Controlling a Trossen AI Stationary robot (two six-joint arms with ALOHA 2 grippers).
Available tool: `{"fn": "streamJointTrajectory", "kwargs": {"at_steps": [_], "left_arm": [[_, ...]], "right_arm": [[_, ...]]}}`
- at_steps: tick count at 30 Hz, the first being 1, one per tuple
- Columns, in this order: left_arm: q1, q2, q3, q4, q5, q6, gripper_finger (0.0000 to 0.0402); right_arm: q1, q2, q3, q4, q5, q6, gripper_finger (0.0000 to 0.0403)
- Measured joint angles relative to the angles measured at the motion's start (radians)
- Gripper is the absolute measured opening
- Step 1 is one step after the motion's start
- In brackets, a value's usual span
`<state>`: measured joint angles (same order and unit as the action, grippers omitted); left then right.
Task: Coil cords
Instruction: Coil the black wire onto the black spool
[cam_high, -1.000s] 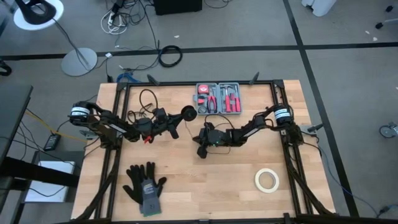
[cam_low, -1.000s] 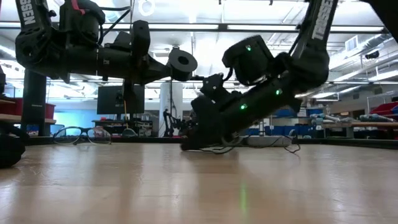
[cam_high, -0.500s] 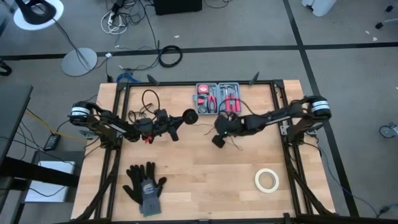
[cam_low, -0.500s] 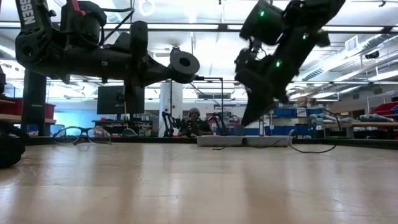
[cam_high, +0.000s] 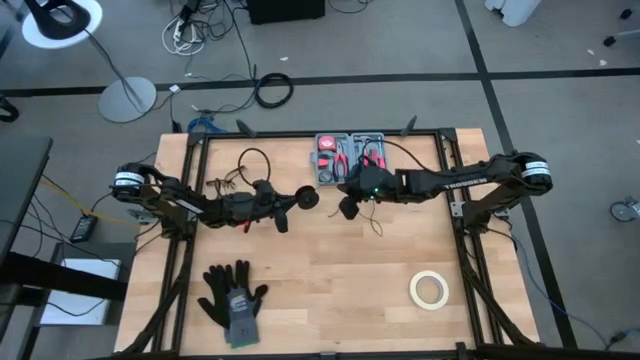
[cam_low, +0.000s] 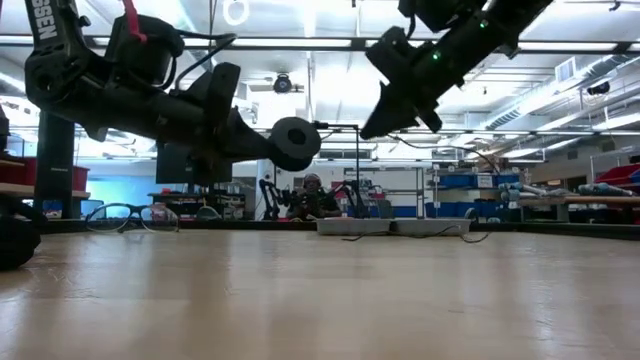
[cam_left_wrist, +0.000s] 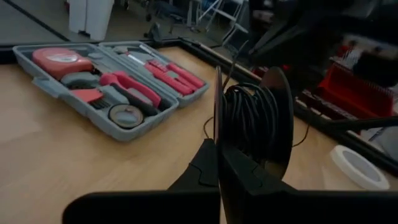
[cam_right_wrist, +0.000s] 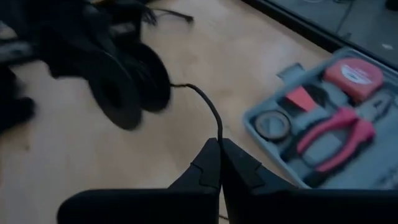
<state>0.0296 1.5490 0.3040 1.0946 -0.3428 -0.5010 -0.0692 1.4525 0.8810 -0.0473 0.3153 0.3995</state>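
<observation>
Your right pincer (cam_high: 349, 208) has lifted off the surface (cam_high: 330, 290) and swung toward 12 o'clock, now just beside the tool case (cam_high: 350, 159). It has pinched shut on the cord (cam_right_wrist: 208, 112), which runs in a slack curve to the spool (cam_high: 306, 197). The left pincer (cam_high: 283, 205) has tilted that spool lower.

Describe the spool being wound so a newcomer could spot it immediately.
Start at the grey tool case on the wooden table's far edge. Just left of it, the left gripper holds a black two-disc spool wound with thin black cord, unlike the flat white tape roll.
</observation>
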Motion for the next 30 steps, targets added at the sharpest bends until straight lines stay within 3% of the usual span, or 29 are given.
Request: {"fn": "streamJointTrajectory", "kwargs": {"at_steps": [13,30], "left_arm": [[0.000,0.000,0.001,-0.036,-0.029,-0.005,0.0000],[0.001,0.000,0.001,-0.039,-0.029,0.007,0.0000]], "right_arm": [[0.002,0.000,0.000,0.110,-0.061,-0.044,0.0000],[0.002,0.000,0.000,0.089,-0.062,-0.075,0.0001]]}}
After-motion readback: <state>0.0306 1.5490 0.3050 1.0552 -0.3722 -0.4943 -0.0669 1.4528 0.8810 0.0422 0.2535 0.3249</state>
